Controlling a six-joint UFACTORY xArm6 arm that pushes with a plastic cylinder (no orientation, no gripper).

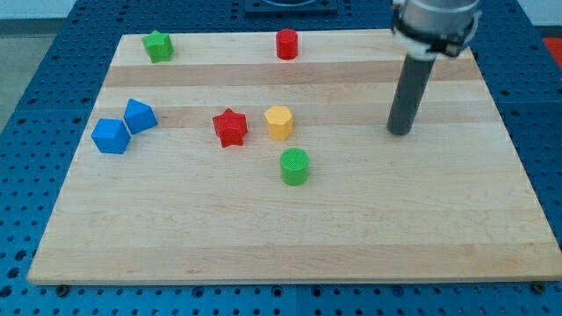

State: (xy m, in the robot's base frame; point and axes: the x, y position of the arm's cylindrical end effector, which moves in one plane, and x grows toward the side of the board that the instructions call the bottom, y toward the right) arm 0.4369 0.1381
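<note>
My tip [400,132] rests on the wooden board [290,228] toward the view's right, touching no block. The nearest block is the green cylinder, well off to its left. Just above that sits a yellow hexagon, and beside the yellow one stands a red star. A red cylinder [287,44] stands near the board's top edge, up and left of the tip.
Two blue blocks, a cube [111,136] and an angular one [140,116], touch each other at the view's left. A green star [158,46] lies at the top left corner. Blue perforated table [35,132] surrounds the board.
</note>
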